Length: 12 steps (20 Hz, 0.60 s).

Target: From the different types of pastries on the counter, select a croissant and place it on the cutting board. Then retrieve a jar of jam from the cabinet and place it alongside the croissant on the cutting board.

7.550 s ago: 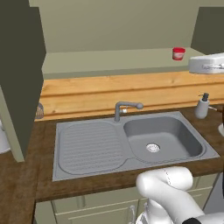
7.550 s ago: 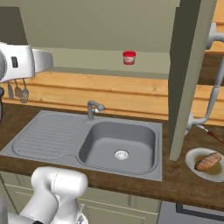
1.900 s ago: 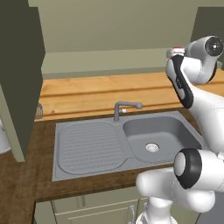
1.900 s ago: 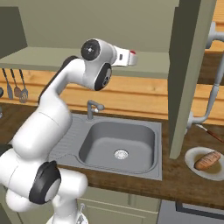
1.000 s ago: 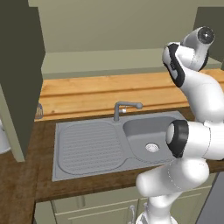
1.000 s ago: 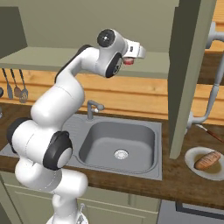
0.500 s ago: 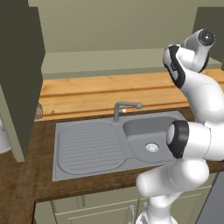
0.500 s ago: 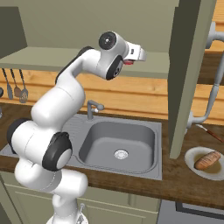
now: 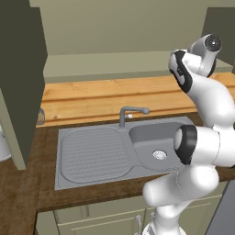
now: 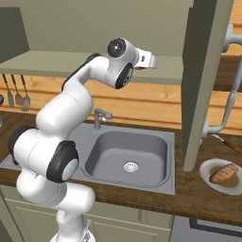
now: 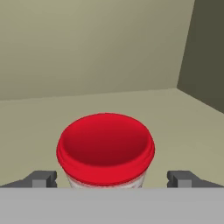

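The jar of jam [image 11: 105, 146] stands on the cabinet's pale olive shelf [image 11: 175, 118]. From the hand view I see its red top and a whitish band below. My gripper [image 11: 112, 178] is open, with one fingertip [image 11: 41, 178] on each side of the jar, and both look apart from it. In the right base view the gripper [image 10: 150, 62] is level with the shelf [image 10: 47, 64], and a sliver of the red jar [image 10: 140, 68] shows beside it. An elongated brown pastry [image 10: 223, 173] lies on a white plate [image 10: 208, 176]; I cannot tell whether it is the croissant. The cutting board is out of view.
An open cabinet door [image 10: 203, 80] hangs to the right of the hand, and another door [image 9: 23, 78] hangs at the far left. Below are the grey sink [image 10: 130, 151] with its tap [image 10: 99, 117] and the dark wood counter [image 10: 208, 198]. Utensils [image 10: 16, 94] hang on the left wall.
The arm has reached forward to the cabinet shelf. Over the last second it has hardly moved. The jaws have stayed open around the jar.
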### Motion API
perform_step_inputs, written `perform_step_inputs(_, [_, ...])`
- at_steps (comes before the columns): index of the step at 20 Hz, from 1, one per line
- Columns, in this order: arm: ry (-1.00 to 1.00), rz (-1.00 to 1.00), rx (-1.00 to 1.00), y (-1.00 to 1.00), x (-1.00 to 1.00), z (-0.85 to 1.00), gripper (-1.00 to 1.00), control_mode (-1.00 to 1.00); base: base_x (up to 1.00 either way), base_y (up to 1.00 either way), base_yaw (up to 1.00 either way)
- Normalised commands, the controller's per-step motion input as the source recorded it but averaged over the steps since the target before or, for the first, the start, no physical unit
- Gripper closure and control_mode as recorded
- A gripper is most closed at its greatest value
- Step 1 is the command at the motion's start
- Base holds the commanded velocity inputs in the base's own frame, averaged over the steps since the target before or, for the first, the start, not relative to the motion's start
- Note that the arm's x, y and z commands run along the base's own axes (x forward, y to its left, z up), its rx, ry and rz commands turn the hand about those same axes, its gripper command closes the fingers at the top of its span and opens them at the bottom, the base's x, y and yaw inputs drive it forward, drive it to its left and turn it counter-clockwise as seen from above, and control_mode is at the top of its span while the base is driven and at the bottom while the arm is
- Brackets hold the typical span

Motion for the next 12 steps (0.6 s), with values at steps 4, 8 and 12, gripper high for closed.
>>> perform_step_inputs(4, [0.0,0.0,0.0,0.0,0.13,-0.24,-1.0,-1.0,0.0,0.0,0.0])
perform_step_inputs(8, [0.0,0.0,0.0,0.0,0.15,-0.04,-1.0,-1.0,0.0,0.0,0.0])
perform_step_inputs(12, [0.0,0.0,0.0,0.0,0.2,0.0,-1.0,-1.0,0.0,0.0,0.0])
